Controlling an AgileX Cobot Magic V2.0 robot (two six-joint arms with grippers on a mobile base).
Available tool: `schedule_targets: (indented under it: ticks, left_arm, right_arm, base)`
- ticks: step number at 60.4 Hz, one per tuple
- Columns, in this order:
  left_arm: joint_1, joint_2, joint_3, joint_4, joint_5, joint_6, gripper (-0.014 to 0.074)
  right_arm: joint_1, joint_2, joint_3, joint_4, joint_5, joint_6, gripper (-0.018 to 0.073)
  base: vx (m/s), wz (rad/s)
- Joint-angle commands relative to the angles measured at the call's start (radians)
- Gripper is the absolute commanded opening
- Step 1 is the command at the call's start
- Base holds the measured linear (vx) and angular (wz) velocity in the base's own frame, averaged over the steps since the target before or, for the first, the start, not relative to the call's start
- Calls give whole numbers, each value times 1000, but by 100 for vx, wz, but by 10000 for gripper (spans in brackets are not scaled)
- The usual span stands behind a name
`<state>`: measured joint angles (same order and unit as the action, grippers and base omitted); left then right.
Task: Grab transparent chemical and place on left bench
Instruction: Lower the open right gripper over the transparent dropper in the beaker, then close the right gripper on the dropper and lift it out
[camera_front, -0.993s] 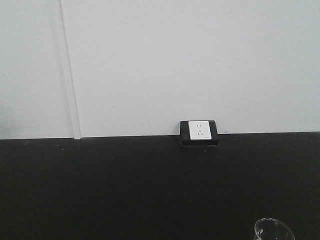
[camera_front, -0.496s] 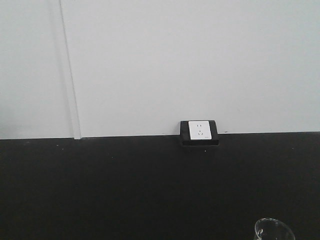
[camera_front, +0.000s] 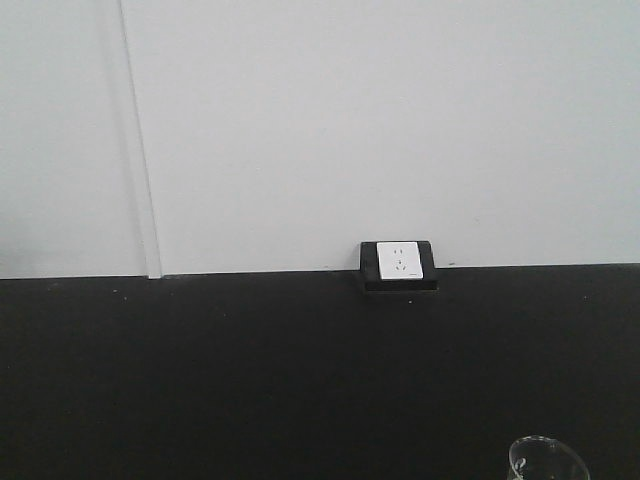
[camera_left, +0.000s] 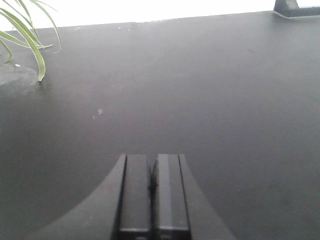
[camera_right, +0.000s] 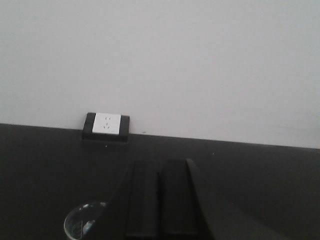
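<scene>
The transparent chemical (camera_right: 84, 222), a clear beaker, stood upright near the front right corner of the black surface (camera_front: 250, 380), its flared rim open to the top, so its long axis ran straight up. Only the rim showed in the front view, cut off by the lower edge.

The right pincer (camera_right: 160, 167) was clenched, its two pads pressed together with nothing between them. It pointed toward the back edge, where a white socket (camera_front: 399, 262) sat against the wall (camera_front: 350, 120). The beaker lay just beside it, off to its left and ahead of the tips, not between the pads. By that layout the right arm was the nearer one. To take the glass it would likely need to release, shift left and move forward and down.

The left pincer (camera_left: 152, 165) was also clenched and empty, hanging over bare surface with plant leaves (camera_left: 27, 35) at the far left corner. No beaker appeared in its view. The left bench was not in sight.
</scene>
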<state>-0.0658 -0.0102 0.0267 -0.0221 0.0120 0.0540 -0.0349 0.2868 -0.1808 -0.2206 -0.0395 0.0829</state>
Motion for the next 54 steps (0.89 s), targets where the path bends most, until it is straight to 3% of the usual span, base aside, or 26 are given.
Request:
schedule_targets:
  ticks: [1,14,24,31,43,50,54]
  left_arm:
    - [-2,-19,16,-1,-78,-8,-3]
    - [-2,-19,16,-1,-78,-8,-3]
    - [-2,-19,16,-1,-78,-8,-3]
    - [-2,-19,16,-1,-78,-8,-3]
    - [-2,-19,16,-1,-78,-8,-3]
    - [-2,-19,16,-1,-78,-8,-3]
    - [-2,-19,16,-1,-78,-8,-3]
  right_arm:
    - [-5,100,-37,-1,-84,11,0]
    - [-5,289,-37,10,-202,21,40]
    - [-5,429,-37,-31,-396,30,162]
    - [-5,522,-37,-119,-491,84,289]
    - [-5,699,-37,-389,-640,173,507]
    - [-5,800,-38,-400,-746,172,531]
    - [-5,854,-40,-359,-773,154,530]
  base:
    - [0,0]
    - [0,0]
    - [0,0]
    - [0,0]
    - [0,0]
    - [0,0]
    - [0,0]
